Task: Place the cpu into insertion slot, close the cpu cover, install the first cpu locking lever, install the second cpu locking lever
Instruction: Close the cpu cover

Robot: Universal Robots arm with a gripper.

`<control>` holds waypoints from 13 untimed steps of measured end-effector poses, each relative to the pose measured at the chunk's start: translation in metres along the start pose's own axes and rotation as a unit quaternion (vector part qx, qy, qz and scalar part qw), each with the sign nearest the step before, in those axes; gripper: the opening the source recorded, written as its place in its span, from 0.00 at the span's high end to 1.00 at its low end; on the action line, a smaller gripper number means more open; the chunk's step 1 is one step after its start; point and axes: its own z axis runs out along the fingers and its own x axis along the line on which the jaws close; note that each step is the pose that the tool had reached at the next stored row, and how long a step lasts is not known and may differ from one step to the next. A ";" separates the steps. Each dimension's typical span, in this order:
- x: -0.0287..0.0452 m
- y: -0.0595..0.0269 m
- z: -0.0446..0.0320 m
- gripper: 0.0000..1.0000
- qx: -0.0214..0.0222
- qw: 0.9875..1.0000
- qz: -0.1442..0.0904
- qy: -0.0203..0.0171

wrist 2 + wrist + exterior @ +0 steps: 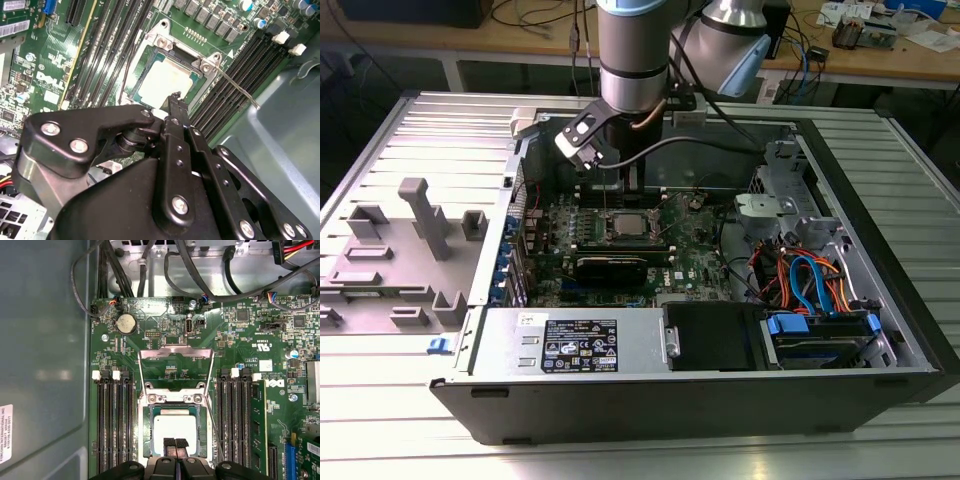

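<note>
The cpu [175, 426] lies flat inside the insertion slot [147, 432] with its dull silver top facing up. In both wrist views it looks square to the rim. The gripper [175, 442] hangs over one edge of the chip. Its jaws are together with nothing between them. The tips seem very close to the metal top, but it cannot be judged whether they touch it.

The cpu cover [175, 354] stands open, tilted back from its hinge on the side of the slot away from the jaws. A thin locking lever [235, 86] sticks out free beside the slot, above the memory slots [265, 50].

The first risk is probably pressure on the chip. If the closed tips push down on one edge only, the cpu could tip or slide in the slot, and the fine contacts under it could bend. A sideways drag of the tips could also scratch the top or move the chip out of its seat.

The second risk is the upright cover. It is not held, so a touch from the arm could make it fall onto the chip unevenly.

The third risk is the free lever. It is thin and springy, and it may catch on a finger or slip off it toward the green motherboard [240, 355]. The cables [200, 270] near the edge of the board could also snag the wrist.
</note>
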 end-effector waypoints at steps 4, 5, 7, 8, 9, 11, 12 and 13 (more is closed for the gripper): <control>0.0001 0.0000 -0.0029 0.89 0.000 1.000 0.000 0.001; 0.0001 0.0001 -0.0036 0.89 0.000 1.000 0.000 0.001; 0.0001 0.0002 -0.0041 0.89 0.000 1.000 0.000 0.001; 0.0001 0.0002 -0.0044 0.89 0.001 1.000 0.000 0.001; 0.0001 0.0002 -0.0046 0.89 0.001 1.000 0.000 0.001; 0.0001 0.0002 -0.0047 0.89 0.001 1.000 0.001 0.002; 0.0001 0.0002 -0.0047 0.89 0.001 1.000 0.001 0.002; 0.0001 0.0002 -0.0047 0.89 0.001 1.000 0.001 0.002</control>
